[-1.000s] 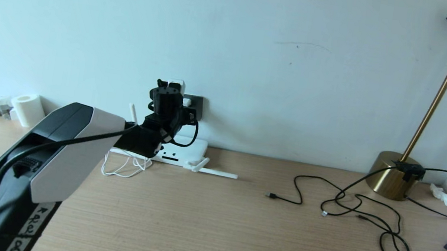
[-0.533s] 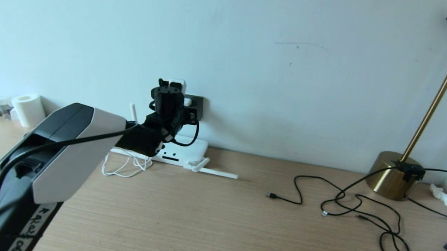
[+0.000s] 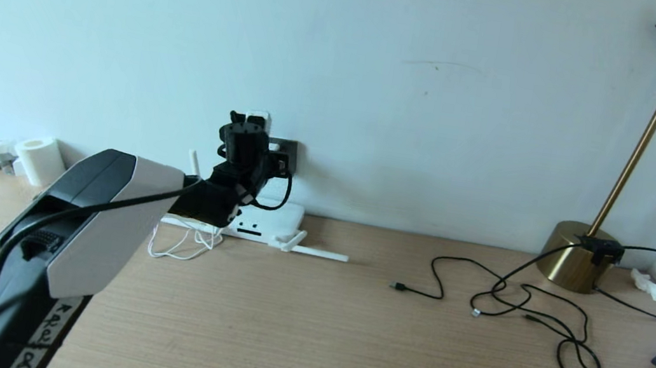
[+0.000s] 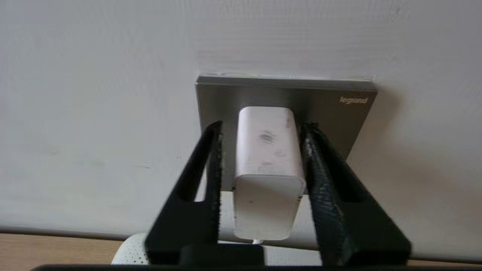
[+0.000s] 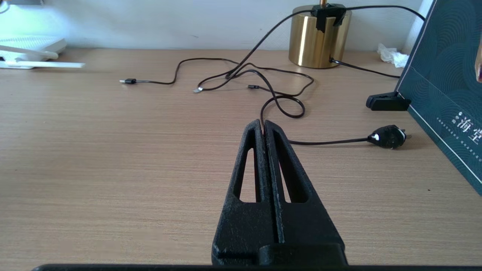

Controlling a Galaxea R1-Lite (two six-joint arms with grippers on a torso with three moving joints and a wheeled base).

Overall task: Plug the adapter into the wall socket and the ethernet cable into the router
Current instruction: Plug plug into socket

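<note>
Adapter (image 4: 268, 169) sits in the wall socket (image 4: 339, 116), center-left of head view. Left pincer (image 4: 263, 162) is spread w/ gaps both sides, holding nothing. Right pincer (image 5: 263, 126) is pressed together, empty. Next you want the ethernet cable (image 3: 540, 316), lower right on the counter (image 3: 307, 335): prob light and floppy, so pinch right behind the plug.

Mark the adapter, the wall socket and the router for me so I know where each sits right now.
adapter (image 4: 268, 150): left wrist view, on its white top face, between the open left pincer's fingers.
wall socket (image 4: 339, 116): left wrist view, on the bare grey plate beside the adapter.
router (image 3: 271, 221): head view, on its white top.
</note>
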